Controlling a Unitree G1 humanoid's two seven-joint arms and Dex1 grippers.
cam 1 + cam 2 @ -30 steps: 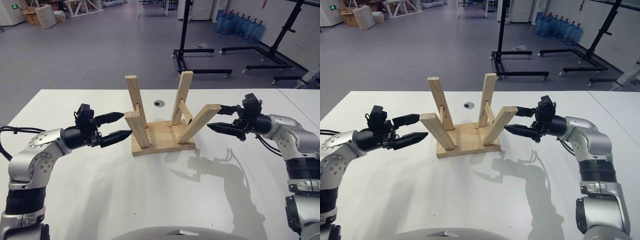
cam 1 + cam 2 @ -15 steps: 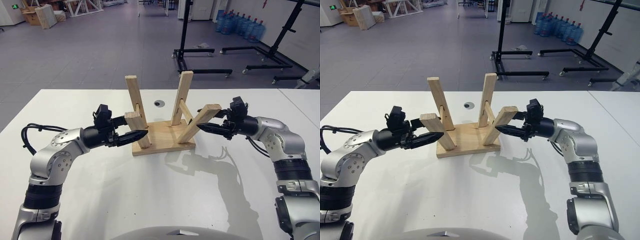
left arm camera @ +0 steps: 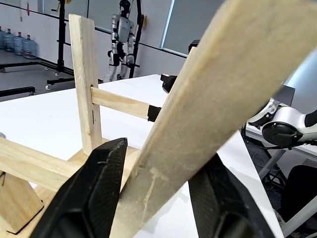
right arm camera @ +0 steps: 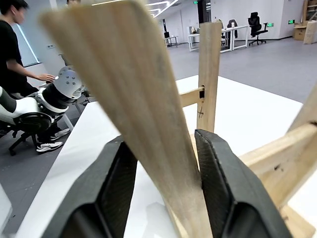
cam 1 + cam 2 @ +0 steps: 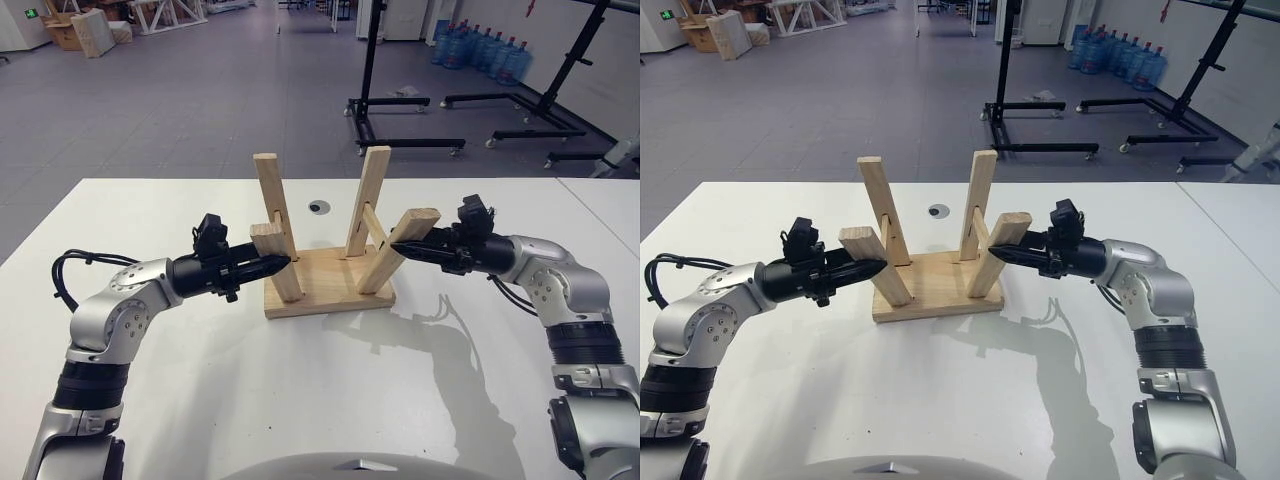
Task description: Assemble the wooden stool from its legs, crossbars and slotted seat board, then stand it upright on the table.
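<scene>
On the white table (image 5: 200, 400) the stool (image 5: 364, 200) sits upside down near the centre, with its seat board (image 5: 330, 292) flat and its legs pointing up. The near left leg (image 5: 289, 285) leans toward 11 o'clock and the near right leg (image 5: 378, 277) toward 1 o'clock. The left gripper (image 5: 281, 262) comes in from 9 o'clock and the right gripper (image 5: 398, 244) from 3 o'clock, each on its own side's leg. Both are clamped, with fingers (image 3: 96, 193) pressing opposite faces of the wood, so turning the stool over probably needs both arms together.
</scene>
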